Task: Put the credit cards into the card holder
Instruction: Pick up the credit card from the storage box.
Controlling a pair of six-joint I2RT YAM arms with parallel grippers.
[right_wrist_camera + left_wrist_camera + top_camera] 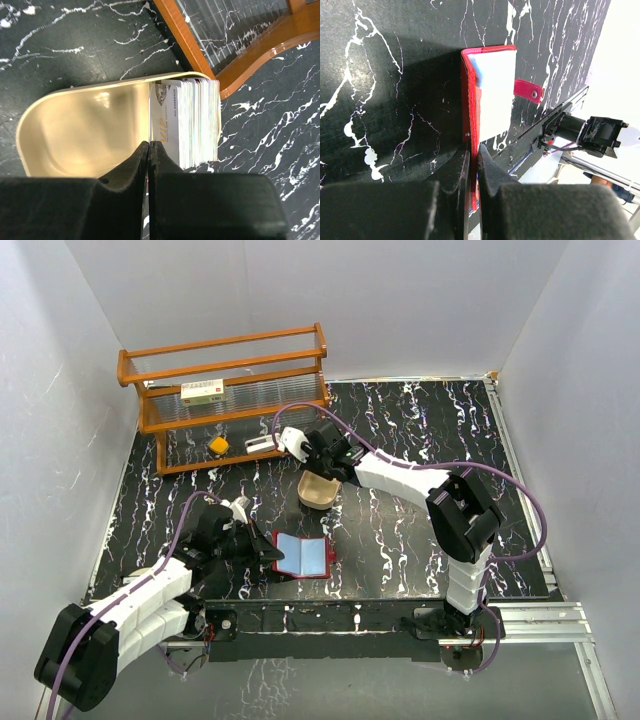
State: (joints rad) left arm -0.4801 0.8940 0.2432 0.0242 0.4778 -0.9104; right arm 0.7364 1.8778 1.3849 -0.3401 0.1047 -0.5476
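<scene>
The dark-red card holder [303, 555] lies open on the black marbled table, its pale bluish inner pockets [495, 95] facing up and its snap tab [527, 90] sticking out. My left gripper [475, 155] is shut on the holder's red near flap, which shows between the pads. The credit cards [197, 120] stand on edge as a stack at the back end of the tan oval tray [75, 125]. My right gripper [150, 145] is above the tray [312, 498], shut on the top edge of the stack's frontmost card, which leans away with "VIP" printed on its face.
An orange wooden rack [230, 390] with clear ribbed panels stands at the back left. It holds a white red-labelled box [202, 392] and a small yellow object [218, 446]. Its wooden foot [250, 55] sits close beside the tray. White walls enclose the table.
</scene>
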